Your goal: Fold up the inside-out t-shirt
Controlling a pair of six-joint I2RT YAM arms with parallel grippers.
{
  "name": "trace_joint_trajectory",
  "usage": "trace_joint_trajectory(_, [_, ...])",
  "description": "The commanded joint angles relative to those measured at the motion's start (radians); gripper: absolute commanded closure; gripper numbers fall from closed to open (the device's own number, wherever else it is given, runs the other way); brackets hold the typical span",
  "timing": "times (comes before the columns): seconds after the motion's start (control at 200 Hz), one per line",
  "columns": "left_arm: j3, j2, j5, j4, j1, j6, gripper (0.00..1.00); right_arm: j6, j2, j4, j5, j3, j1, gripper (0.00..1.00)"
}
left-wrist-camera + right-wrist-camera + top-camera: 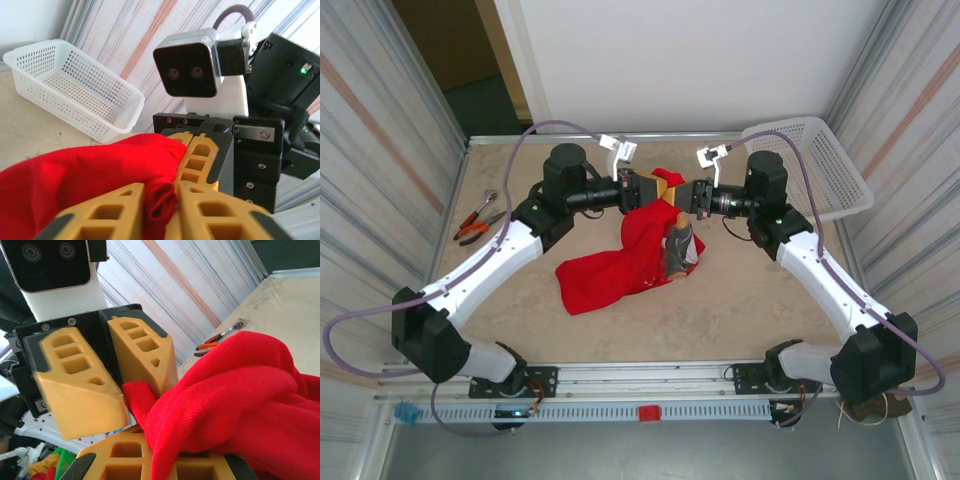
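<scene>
The two end effectors meet tip to tip above the table (740, 300), each clamped on the shirt (620, 265). The left end effector (161, 194) has its fingers drawn together on a narrow fold of red cloth. How deep that fold runs cannot be seen, as its own fingers are cut off at the bottom of the left wrist view. The right end effector (160, 462) is also pinched on the cloth, and a bulge of red fabric covers most of its fingers. The gap between the two sets of tips is too crowded to tell whether they touch.

From the held point the shirt hangs below both end effectors. It then trails on the table towards the left arm's side and the near edge, as a crumpled heap. Sleeves, collar and hem cannot be told apart. A greyish patch on the hanging part is too small to read.

A white basket (820, 170) sits beyond and to the right of the right end effector, well apart. Pliers (475, 222) lie far to the left of the left end effector.
</scene>
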State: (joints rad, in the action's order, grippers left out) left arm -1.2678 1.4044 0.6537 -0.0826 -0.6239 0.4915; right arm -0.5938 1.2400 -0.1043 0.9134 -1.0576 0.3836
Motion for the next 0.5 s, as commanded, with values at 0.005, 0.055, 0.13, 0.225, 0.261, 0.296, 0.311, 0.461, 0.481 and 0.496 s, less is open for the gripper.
trace_joint_trajectory(0.005, [-0.033, 0.002, 0.035, -0.048, -0.007, 0.011, 0.93, 0.0, -0.014, -0.021, 0.002, 0.002, -0.006, 1.0])
trace_joint_trajectory(0.055, [-0.034, 0.004, 0.034, -0.06, -0.007, 0.018, 1.0, 0.002, -0.013, -0.015, 0.002, 0.002, -0.006, 1.0])
trace_joint_trajectory(0.13, [-0.045, 0.001, 0.008, -0.061, -0.007, 0.025, 1.0, 0.024, -0.021, 0.039, -0.04, 0.006, -0.013, 0.51])
trace_joint_trajectory(0.225, [-0.103, 0.003, -0.022, -0.006, 0.004, 0.029, 1.0, 0.058, -0.059, 0.088, -0.12, 0.055, -0.027, 0.29])
trace_joint_trajectory(0.261, [-0.136, 0.008, -0.019, 0.024, 0.011, 0.029, 1.0, 0.067, -0.07, 0.097, -0.148, 0.08, -0.029, 0.27])
trace_joint_trajectory(0.296, [-0.17, 0.013, -0.009, 0.045, 0.017, 0.031, 1.0, 0.071, -0.073, 0.1, -0.17, 0.104, -0.027, 0.26])
trace_joint_trajectory(0.311, [-0.184, 0.014, -0.003, 0.052, 0.018, 0.031, 1.0, 0.07, -0.073, 0.098, -0.178, 0.115, -0.028, 0.26])
trace_joint_trajectory(0.461, [-0.293, 0.017, 0.04, 0.073, 0.023, 0.047, 1.0, 0.044, -0.033, 0.058, -0.241, 0.185, -0.02, 0.26])
trace_joint_trajectory(0.481, [-0.301, 0.016, 0.045, 0.069, 0.024, 0.054, 1.0, 0.044, -0.029, 0.059, -0.25, 0.186, -0.021, 0.27])
trace_joint_trajectory(0.496, [-0.306, 0.015, 0.052, 0.061, 0.025, 0.062, 1.0, 0.045, -0.026, 0.062, -0.255, 0.186, -0.021, 0.27])
